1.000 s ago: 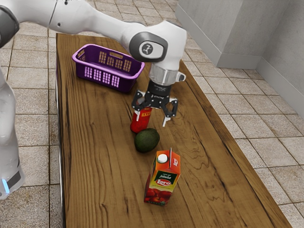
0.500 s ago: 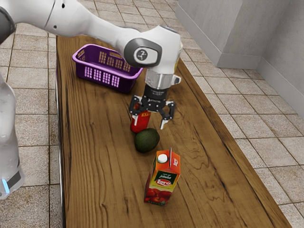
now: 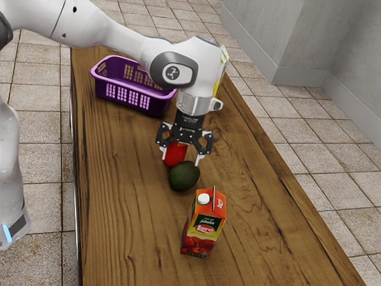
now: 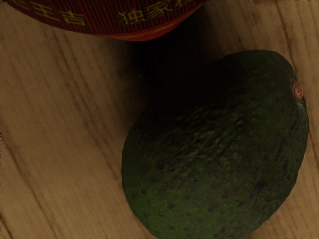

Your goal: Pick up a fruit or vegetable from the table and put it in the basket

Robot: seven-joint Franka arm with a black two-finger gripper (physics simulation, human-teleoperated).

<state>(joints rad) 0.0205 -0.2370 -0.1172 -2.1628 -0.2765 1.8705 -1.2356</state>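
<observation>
in the exterior view, bare bench runs from the avocado toward nine o'clock and three o'clock; the red can sits near it at eleven o'clock, the juice carton at five, the basket farther off at eleven. the tool points down over the avocado and can, spread open, holding nothing. since the earlier frame it has eased toward eight o'clock; the avocado hasn't moved on the bench.

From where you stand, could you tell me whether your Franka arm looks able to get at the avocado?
Probably yes: my gripper hangs open close to the avocado, whose top is uncovered. The red can stands close by, though, so a finger might brush it.
</observation>
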